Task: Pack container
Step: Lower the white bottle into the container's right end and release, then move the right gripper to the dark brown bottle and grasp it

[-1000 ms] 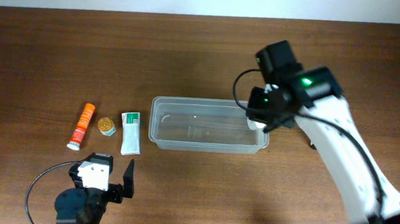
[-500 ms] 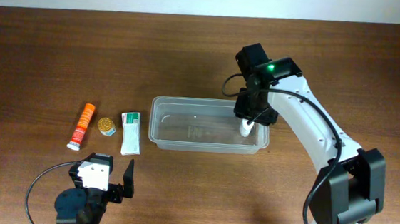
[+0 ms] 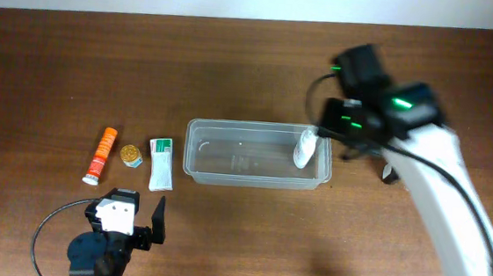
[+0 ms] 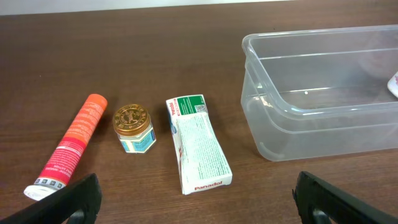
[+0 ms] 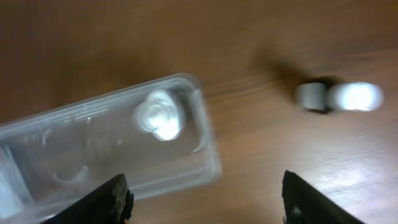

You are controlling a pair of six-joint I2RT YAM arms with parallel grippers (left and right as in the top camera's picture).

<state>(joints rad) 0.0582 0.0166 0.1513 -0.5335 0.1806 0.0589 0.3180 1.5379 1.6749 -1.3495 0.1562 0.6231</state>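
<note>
The clear container [image 3: 256, 127] sits mid-table. A small white bottle [image 3: 304, 149] leans inside its right end and is seen from above in the right wrist view [image 5: 158, 115]. My right gripper [image 5: 208, 206] hovers open above the container's right end [image 5: 205, 168], with nothing between its fingers. Left of the container lie an orange tube [image 3: 100, 155], a small gold-lidded jar [image 3: 131, 155] and a white and green box [image 3: 162, 164]. My left gripper [image 4: 199, 205] rests open near the front edge, in front of the box [image 4: 198, 143], empty.
A small grey and white object [image 5: 339, 96] lies on the wood to the right of the container, near the right arm [image 3: 421, 161]. The left arm's cable [image 3: 45, 228] loops at the front left.
My right gripper opened and let go of the white bottle, which now leans in the container's right end. The gripper has pulled away to the right. The left arm has not moved.
</note>
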